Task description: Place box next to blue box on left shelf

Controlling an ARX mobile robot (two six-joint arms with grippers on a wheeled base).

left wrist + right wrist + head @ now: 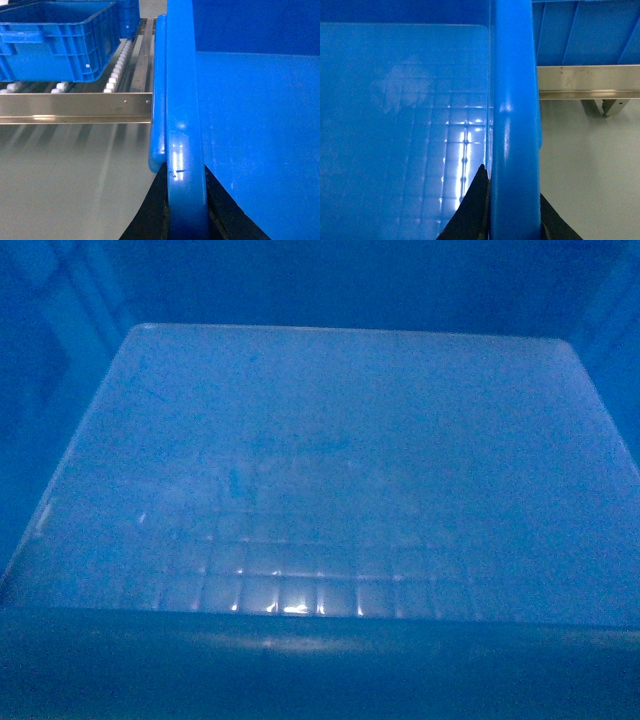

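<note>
The box (pixel 320 470), a bright-blue crate, fills the head view with its smooth walls and grid-patterned floor. Neither gripper shows in that view. In the left wrist view my left gripper (pixel 187 220) is shut on the box's thick left rim (pixel 185 125), one black finger (pixel 150 215) outside and one inside. My right gripper (pixel 512 215) is shut on the right rim (pixel 515 100) in the same way. A second blue box (pixel 60 45) with ribbed walls sits on the shelf's white rollers (pixel 117 72), left of the held box and apart from it.
The shelf's steel front rail (pixel 75 107) runs across, and the held rim passes over it. In the right wrist view the rail (pixel 590 82) shows with another ribbed blue wall (pixel 585 35) above it. Grey floor (pixel 65 185) lies below.
</note>
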